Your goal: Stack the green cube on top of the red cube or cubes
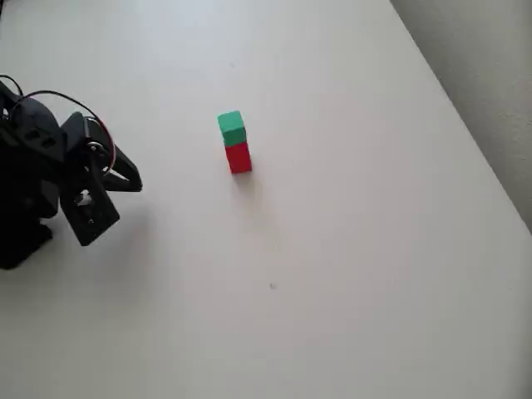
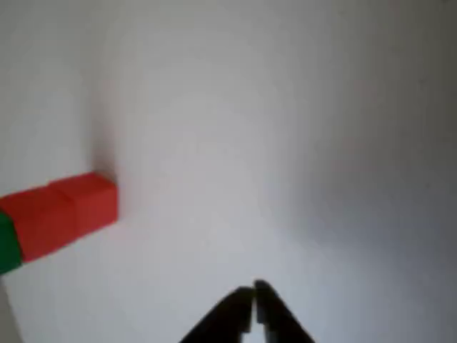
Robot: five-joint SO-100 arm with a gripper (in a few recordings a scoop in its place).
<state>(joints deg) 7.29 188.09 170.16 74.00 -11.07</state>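
Observation:
The green cube (image 1: 232, 128) sits on top of the red blocks (image 1: 238, 157) near the middle of the white table in the overhead view. In the wrist view the two red blocks lie at the left edge with a sliver of the green cube (image 2: 7, 244) beyond it. My black gripper (image 1: 131, 176) is drawn back at the left of the table, well apart from the stack. Its fingertips (image 2: 251, 304) meet at the bottom of the wrist view, shut on nothing.
The table's right edge (image 1: 465, 133) runs diagonally, with a grey wall beyond it. The arm's black body (image 1: 33, 191) and its wires fill the left side. A tiny dark speck (image 1: 273, 286) marks the tabletop below the stack.

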